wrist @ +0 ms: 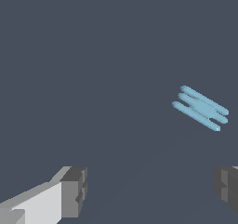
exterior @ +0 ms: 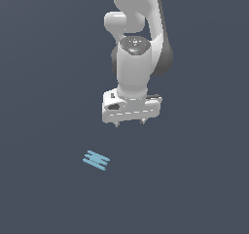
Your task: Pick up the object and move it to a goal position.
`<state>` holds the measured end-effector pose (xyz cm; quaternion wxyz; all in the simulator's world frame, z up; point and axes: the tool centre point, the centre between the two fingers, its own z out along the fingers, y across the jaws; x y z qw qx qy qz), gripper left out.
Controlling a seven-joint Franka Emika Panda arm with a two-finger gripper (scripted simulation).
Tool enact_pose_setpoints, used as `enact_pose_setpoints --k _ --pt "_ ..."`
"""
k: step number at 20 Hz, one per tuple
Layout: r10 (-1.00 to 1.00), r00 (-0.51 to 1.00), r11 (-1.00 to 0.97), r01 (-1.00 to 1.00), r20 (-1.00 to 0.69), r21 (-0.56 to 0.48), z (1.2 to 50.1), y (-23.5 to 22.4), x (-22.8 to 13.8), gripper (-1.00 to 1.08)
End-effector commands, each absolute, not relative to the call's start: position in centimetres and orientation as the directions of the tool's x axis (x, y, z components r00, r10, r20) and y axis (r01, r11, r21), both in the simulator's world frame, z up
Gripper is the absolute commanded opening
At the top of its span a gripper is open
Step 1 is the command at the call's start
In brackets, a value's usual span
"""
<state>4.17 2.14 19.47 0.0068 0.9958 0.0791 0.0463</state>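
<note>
The object is a small, flat, light-blue piece of thin parallel bars lying on the dark grey floor. In the exterior view it rests below my white gripper and toward that view's left, well apart from it. The gripper hangs above the floor, open, with nothing between its fingers. In the wrist view the object lies ahead of the gripper, nearer one finger, and both dark fingertips show far apart.
A plain dark grey floor fills both views. The white arm rises behind the gripper.
</note>
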Motion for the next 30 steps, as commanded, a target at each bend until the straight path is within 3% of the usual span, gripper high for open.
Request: enact_pose_setpoints --k 1,14,30 --pt "0.195 0.977 -0.981 0.193 0.086 0.025 19.1 1.7 4.6 1.0" --pt "0.461 0.886 -0.887 0.46 0.048 0.043 16.0 -1.6 7.7 1.0" --pt "0.745 0.667 -0.667 0.745 0.01 0.031 11.3 -6.8 10.8 1.0"
